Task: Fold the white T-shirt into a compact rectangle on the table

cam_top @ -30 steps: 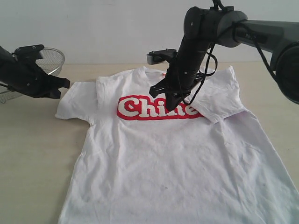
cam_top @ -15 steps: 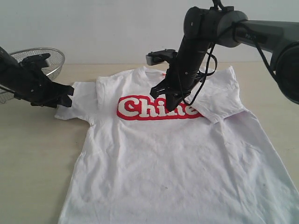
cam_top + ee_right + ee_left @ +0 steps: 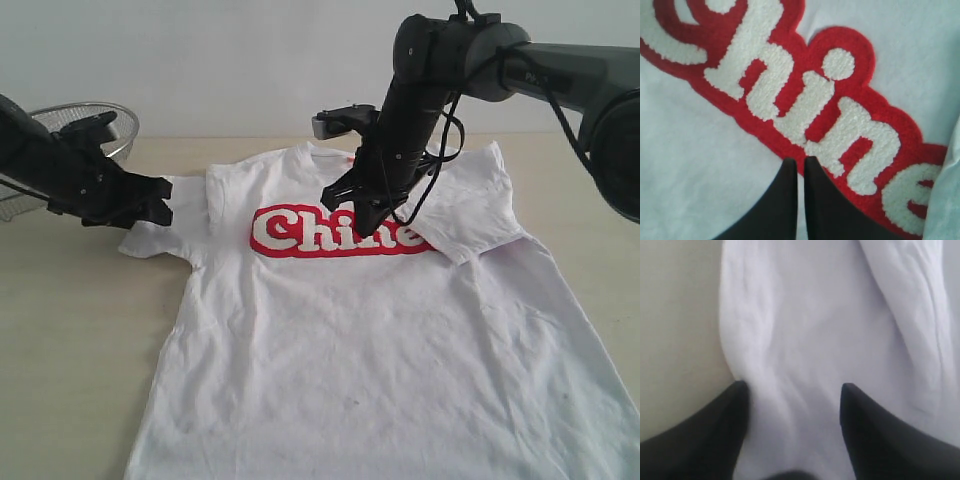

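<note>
The white T-shirt [image 3: 370, 340] lies spread flat, chest up, on the table [image 3: 70, 330], its red band of white lettering [image 3: 300, 232] across the chest. The sleeve on the right [image 3: 470, 215] is folded in over the body. My left gripper [image 3: 155, 203] is open, low over the sleeve on the left [image 3: 185, 215]. In the left wrist view its fingers [image 3: 735, 410] straddle wrinkled white cloth [image 3: 805, 340] near the sleeve's edge. My right gripper [image 3: 367, 228] is shut, tips down on the lower edge of the red band [image 3: 785, 90].
A round silver wire-mesh basket [image 3: 112, 124] stands at the back left, right behind my left arm. Bare table runs along the left side and the far right edge [image 3: 590, 200]. The shirt's hem runs out of the bottom of the exterior view.
My left gripper has moved right, from beside the basket onto the left sleeve. The right arm and the shirt have not visibly moved.
</note>
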`<act>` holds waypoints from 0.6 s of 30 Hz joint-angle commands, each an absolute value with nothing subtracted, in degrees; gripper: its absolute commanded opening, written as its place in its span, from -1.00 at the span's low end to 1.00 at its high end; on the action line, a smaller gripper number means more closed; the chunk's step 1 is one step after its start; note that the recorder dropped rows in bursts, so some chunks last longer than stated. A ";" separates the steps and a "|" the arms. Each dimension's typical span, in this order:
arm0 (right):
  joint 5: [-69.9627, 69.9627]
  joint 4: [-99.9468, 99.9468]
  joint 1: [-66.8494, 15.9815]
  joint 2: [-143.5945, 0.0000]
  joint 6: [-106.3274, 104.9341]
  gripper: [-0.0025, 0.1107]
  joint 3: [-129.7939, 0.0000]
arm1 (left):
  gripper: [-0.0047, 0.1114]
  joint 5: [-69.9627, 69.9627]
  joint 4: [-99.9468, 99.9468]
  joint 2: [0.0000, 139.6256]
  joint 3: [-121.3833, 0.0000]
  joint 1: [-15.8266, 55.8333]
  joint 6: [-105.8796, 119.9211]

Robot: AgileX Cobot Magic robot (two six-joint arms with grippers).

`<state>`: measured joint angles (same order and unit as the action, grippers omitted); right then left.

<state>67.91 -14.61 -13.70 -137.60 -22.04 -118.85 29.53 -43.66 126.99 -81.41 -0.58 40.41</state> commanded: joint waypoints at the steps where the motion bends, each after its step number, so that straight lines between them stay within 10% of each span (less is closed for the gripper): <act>1: 67.79 -14.43 -13.76 -137.35 -22.68 -0.96 -118.80 | -0.24 31.92 -45.67 129.57 -80.72 1.94 41.01; 4: 67.79 -14.33 -13.76 -137.35 -22.49 -0.96 -118.80 | -0.84 30.24 -45.89 129.94 -81.40 2.70 41.57; 18: 68.41 -12.82 -13.76 -137.35 -21.59 -0.96 -118.80 | -0.84 37.19 -45.65 126.44 -88.30 4.70 42.37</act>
